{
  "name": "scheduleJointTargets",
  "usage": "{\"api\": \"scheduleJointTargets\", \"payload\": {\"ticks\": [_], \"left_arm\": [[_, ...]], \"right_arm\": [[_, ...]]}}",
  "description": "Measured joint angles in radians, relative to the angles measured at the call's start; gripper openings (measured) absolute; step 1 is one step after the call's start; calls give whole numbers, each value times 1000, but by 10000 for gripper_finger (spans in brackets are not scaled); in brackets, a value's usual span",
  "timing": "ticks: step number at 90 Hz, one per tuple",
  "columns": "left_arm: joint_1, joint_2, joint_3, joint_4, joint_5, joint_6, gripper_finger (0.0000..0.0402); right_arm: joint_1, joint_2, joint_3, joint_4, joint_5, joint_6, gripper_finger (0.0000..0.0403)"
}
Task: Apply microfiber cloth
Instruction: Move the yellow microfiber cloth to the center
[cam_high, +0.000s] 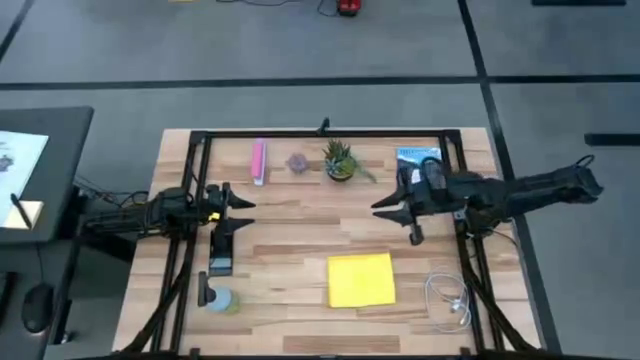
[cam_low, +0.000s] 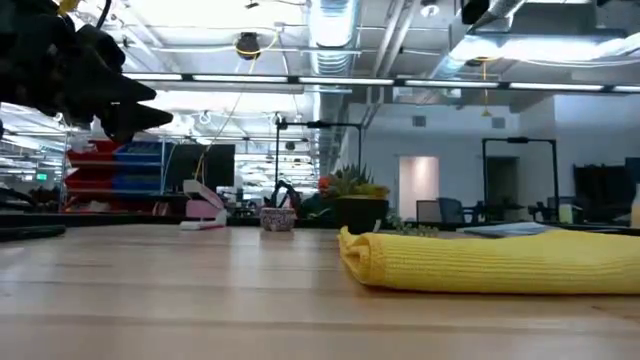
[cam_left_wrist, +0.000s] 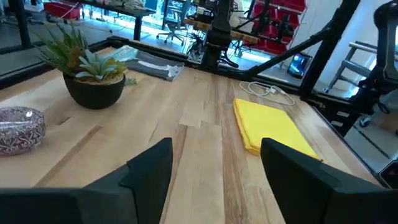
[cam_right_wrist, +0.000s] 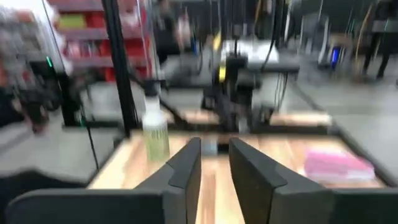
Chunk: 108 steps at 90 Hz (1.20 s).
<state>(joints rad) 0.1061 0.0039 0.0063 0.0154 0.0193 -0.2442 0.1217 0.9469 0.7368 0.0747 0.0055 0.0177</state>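
Note:
The microfiber cloth (cam_high: 360, 280) is bright yellow and lies folded flat on the wooden table, near the front and right of the middle. It also shows in the low view (cam_low: 490, 262) and the left wrist view (cam_left_wrist: 270, 127). My left gripper (cam_high: 243, 214) hovers open at the table's left, above the wood, with its fingers pointing toward the right edge. My right gripper (cam_high: 385, 209) hovers at the right, behind the cloth. It points toward the left edge, with a narrow gap between its fingers (cam_right_wrist: 214, 158). Neither gripper touches the cloth.
Along the far edge stand a pink bar (cam_high: 258, 160), a small glass bowl (cam_high: 297, 162), a potted plant (cam_high: 340, 160) and a blue item (cam_high: 417, 157). A black phone (cam_high: 219, 262) and a spray bottle (cam_high: 216, 298) lie near left. A white cable (cam_high: 450, 295) lies near right.

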Motion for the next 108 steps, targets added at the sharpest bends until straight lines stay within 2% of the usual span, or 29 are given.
{"api": "scheduleJointTargets", "payload": {"ticks": [17,33,44,55,64,82,89,97,108], "left_arm": [[0,0,0,0,0,-8,223],[0,0,0,-1,-4,-18,223],[0,0,0,-1,-5,-60,223],[0,0,0,-1,-5,-76,223],[0,0,0,-1,-5,-70,223],[0,0,1,-2,-6,-58,223],[-1,1,18,-34,-36,-27,223],[-9,13,61,-108,-121,-15,223],[-21,37,143,-167,-198,46,223]], "right_arm": [[89,160,97,-139,-6,11,167],[214,352,97,-213,-9,206,249],[291,512,97,-165,11,282,268],[339,653,97,-139,106,336,269],[361,750,97,-146,186,383,263],[372,874,103,-109,228,424,240],[376,900,105,-92,247,426,221],[376,903,105,-97,269,438,176],[371,859,103,-166,269,442,69]]}}
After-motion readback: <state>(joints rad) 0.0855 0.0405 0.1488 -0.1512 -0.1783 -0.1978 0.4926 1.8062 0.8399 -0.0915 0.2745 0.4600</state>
